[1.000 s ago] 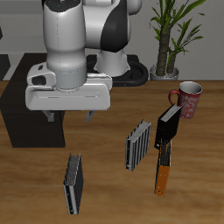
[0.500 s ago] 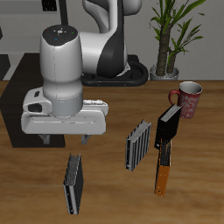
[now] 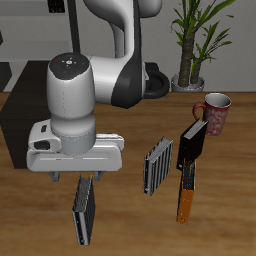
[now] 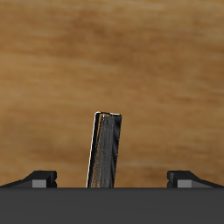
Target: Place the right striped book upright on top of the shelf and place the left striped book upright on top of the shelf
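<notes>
The right striped book (image 3: 84, 210) stands upright on the wooden table near the front edge. It also shows edge-on in the wrist view (image 4: 107, 150). My gripper (image 3: 78, 176) is open and hangs just above this book; in the wrist view my gripper (image 4: 114, 178) has a finger on each side of it, both clear of the cover. The left striped book (image 3: 158, 165) stands upright a little farther back, beside the dark book. The shelf (image 3: 20, 120), a low black cabinet, stands at the table's side behind my arm, partly hidden by it.
A dark book (image 3: 192, 146) stands upright behind an orange-brown book (image 3: 185, 196). A red mug (image 3: 215, 112) stands farther back. A potted plant (image 3: 196, 40) is at the back of the table.
My gripper has moved down and toward the table's front edge, from beside the shelf to just above the right striped book. The books have not moved.
</notes>
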